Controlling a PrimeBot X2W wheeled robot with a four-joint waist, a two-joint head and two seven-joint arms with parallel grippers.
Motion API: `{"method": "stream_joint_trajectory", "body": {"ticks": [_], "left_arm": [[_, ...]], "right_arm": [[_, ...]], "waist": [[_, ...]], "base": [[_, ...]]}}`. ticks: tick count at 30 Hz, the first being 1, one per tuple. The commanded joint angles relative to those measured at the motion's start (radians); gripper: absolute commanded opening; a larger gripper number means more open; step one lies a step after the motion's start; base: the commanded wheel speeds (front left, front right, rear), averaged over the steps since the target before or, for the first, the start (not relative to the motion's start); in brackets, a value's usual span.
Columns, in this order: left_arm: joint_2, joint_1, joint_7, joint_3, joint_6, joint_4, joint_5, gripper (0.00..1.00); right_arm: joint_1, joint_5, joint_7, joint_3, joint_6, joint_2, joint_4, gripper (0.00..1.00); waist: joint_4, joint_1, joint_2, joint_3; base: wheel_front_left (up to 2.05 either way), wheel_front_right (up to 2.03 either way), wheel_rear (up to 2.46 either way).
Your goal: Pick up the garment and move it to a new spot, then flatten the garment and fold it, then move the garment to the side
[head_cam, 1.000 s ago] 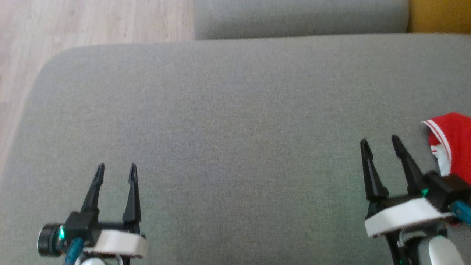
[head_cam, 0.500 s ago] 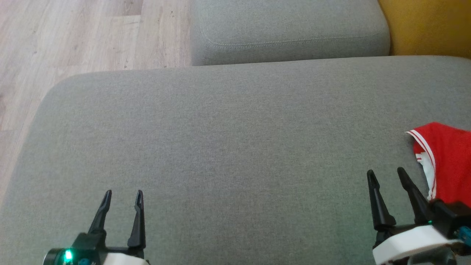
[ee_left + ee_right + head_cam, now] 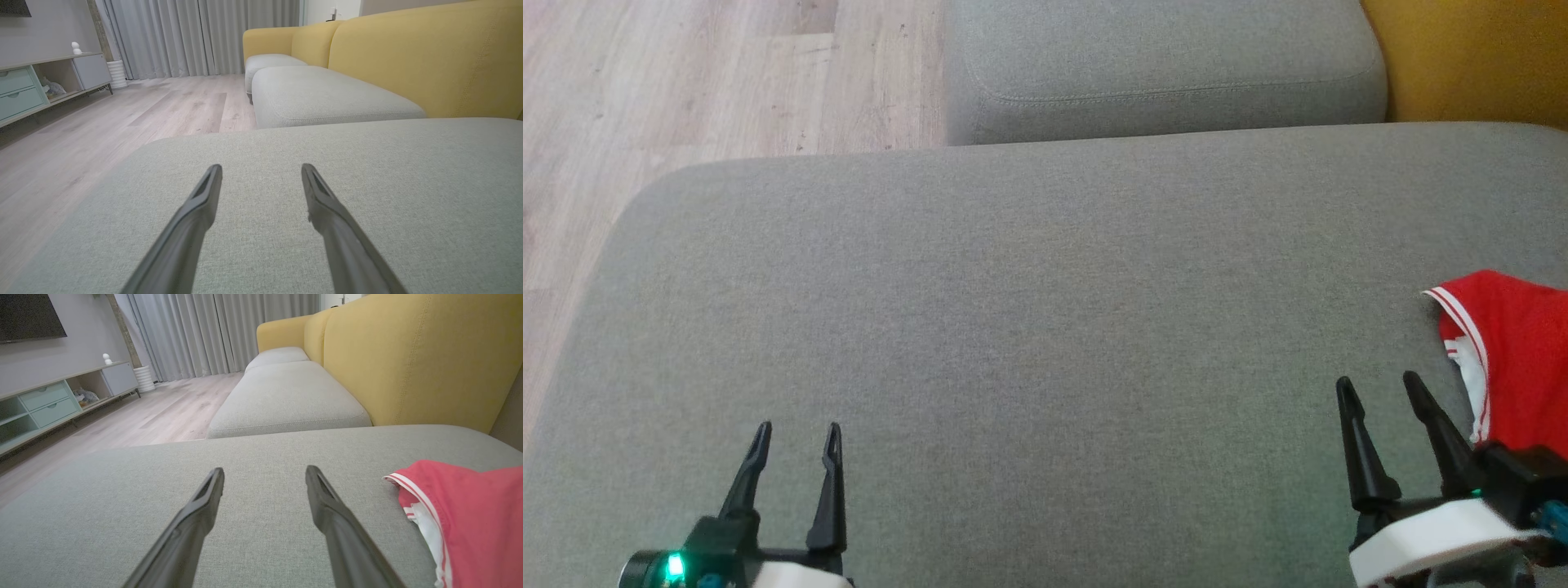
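1. Lying on the right side of a wide grey seat cushion (image 3: 1045,327) is the red garment (image 3: 1523,359). It is crumpled, with white stripes along its edge and a white inner layer showing at the fold. Its right part runs off the edge of the head view.
2. The right gripper (image 3: 1375,380) sits at the lower right of the head view, just beside the garment's left edge. Its two dark fingers are spread apart with nothing between them. In the right wrist view, a strip of bare cushion separates the nearer finger from the cloth.
3. The left gripper (image 3: 798,427) sits at the lower left of the head view, well apart from the garment. Its fingers also stand apart and hold nothing, pointing across bare grey fabric.
4. Beyond the wide cushion lies a second grey cushion (image 3: 1168,65), set lower and narrower.
5. A yellow backrest (image 3: 1470,57) rises along the right side of the second cushion.
6. Pale wooden floor (image 3: 686,82) lies to the left of the seat.
7. The wrist views show grey curtains (image 3: 196,36) at the far end of the room and a low cabinet (image 3: 24,90) with pale green drawers along the left wall.
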Motion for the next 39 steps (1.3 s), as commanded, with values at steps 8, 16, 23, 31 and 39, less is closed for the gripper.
{"method": "stream_joint_trajectory", "body": {"ticks": [8,16,23,31,39], "left_arm": [[-0.022,0.006,0.003,0.004,-0.007,0.048,-0.031,0.0],[-0.031,-0.007,0.015,0.025,-0.025,0.056,-0.107,0.0],[-0.041,-0.021,0.027,0.046,-0.044,0.067,-0.182,0.0],[-0.053,-0.037,0.04,0.07,-0.066,0.079,-0.268,0.0],[-0.065,-0.052,0.054,0.095,-0.087,0.089,-0.353,0.0]], "right_arm": [[0.0,0.04,-0.003,0.005,0.0,-0.001,0.064,0.0],[-0.021,0.128,-0.006,0.006,0.0,-0.008,0.085,0.0],[-0.04,0.214,-0.009,0.006,0.0,-0.013,0.105,0.0],[-0.061,0.31,-0.011,0.005,0.0,-0.018,0.126,0.0],[-0.081,0.406,-0.012,0.003,0.0,-0.022,0.148,0.0]], "waist": [[-0.001,0.0,-0.0001,0.002],[-0.001,0.0,-0.0001,0.002],[-0.002,0.0,-0.0001,0.003],[-0.002,0.0,-0.0001,0.003],[-0.002,0.0,-0.0001,0.004]], "base": [[0.0,0.0,0.0],[0.0,0.0,0.0],[0.0,0.0,0.0],[0.0,0.0,0.0],[0.0,0.0,0.0]]}}
